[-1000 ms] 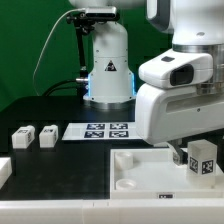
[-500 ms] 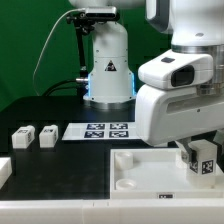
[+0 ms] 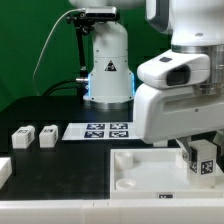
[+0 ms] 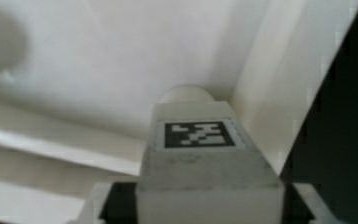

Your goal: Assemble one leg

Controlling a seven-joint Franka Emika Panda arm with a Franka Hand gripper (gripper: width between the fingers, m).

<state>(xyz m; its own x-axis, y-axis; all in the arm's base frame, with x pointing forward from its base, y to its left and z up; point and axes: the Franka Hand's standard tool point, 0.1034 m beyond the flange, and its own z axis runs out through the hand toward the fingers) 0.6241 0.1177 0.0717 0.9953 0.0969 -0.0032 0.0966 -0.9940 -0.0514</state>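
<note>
My gripper (image 3: 201, 150) is shut on a leg (image 3: 204, 157), a small white block with a black-and-white tag facing the camera. It holds the leg upright over the exterior view's right part of the large white tray-like piece (image 3: 140, 168), close to its surface. In the wrist view the leg (image 4: 197, 145) fills the middle between my fingers (image 4: 119, 200), its tip near the tray's raised rim (image 4: 291, 70). I cannot tell whether the leg touches the tray. Two more legs (image 3: 22, 137) (image 3: 47, 136) lie on the black table at the exterior view's left.
The marker board (image 3: 100, 130) lies flat behind the tray. Another white part (image 3: 4, 170) pokes in at the exterior view's left edge. The robot's base (image 3: 108, 70) stands at the back. The arm's bulky white body (image 3: 175, 95) hangs over the tray's right side.
The gripper has closed on the leg over the tray's right side. Nothing else has moved.
</note>
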